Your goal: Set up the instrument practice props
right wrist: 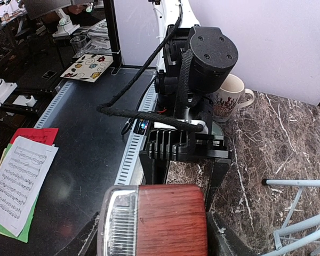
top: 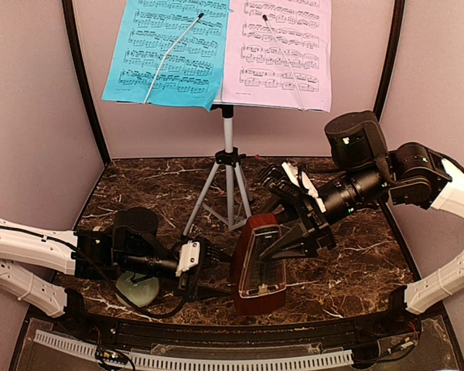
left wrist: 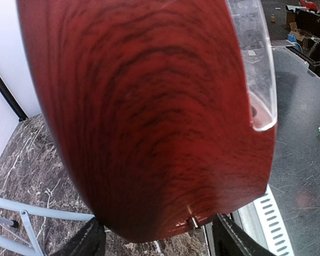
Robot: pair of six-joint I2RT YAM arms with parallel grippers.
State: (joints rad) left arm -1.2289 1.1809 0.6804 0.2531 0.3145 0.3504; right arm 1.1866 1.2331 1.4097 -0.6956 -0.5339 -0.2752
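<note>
The dark-red pyramid metronome (top: 257, 270) is held in the air above the marble table near the front, its clear cover facing forward. My right gripper (top: 282, 236) reaches in from the right and is shut on the metronome's upper part (right wrist: 170, 218), a finger pressed against each side. My left gripper (top: 209, 259) comes from the left with its jaws open beside the metronome's side, around the small winding key, and a small gap shows at one finger (left wrist: 234, 240). Behind, the silver tripod music stand (top: 228, 166) holds a blue page (top: 170, 50) and a pink page (top: 282, 50).
A pale green bowl (top: 137, 290) lies under my left arm at the front left. A beige mug (right wrist: 229, 98) stands behind the left arm. Tripod legs (right wrist: 298, 224) spread across the table's middle. Walls close in the left, back and right sides.
</note>
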